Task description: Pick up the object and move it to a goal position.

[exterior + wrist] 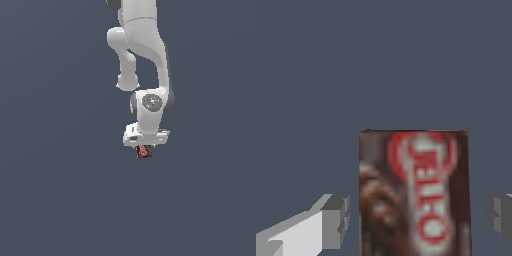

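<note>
Box [144,151] seen directly under gripper [145,146], at 6 o'clock from white wrist; in wrist view box [415,192] sits between fingers [336,220], gaps visible both sides, so jaws apart, nothing clamped. Fingers to be closed evenly, box kept centred, before lift is started

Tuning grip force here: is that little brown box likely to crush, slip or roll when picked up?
The box has flat faces and straight edges, so it probably won't roll. It looks like thin printed packaging, so likely light and somewhat crushable. The tool has a finger on either side with gaps visible, so centring matters; a smooth label might slip.
</note>
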`<state>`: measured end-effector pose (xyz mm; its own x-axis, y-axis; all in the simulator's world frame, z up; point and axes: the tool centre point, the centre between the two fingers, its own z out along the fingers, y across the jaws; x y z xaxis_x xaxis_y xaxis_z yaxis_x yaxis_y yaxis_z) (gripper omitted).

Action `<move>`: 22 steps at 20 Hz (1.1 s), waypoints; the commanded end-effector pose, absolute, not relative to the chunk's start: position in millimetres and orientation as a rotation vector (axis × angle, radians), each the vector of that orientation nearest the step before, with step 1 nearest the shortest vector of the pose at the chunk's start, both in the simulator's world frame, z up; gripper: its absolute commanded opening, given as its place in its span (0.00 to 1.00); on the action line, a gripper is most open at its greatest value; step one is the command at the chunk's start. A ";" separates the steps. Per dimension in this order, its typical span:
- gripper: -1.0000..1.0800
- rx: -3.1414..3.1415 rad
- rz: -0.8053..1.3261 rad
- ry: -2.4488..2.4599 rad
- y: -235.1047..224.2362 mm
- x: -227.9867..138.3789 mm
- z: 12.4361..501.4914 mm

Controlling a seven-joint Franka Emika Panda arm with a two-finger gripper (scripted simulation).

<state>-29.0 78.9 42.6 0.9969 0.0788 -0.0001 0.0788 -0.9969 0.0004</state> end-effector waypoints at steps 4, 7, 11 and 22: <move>0.96 3.139 0.000 0.124 79.3 -29.6 19.8; 0.96 3.139 0.000 0.124 79.5 -29.0 15.8; 0.00 3.139 0.000 0.124 79.6 -28.9 15.6; 0.00 3.139 0.000 0.123 80.3 -27.4 17.4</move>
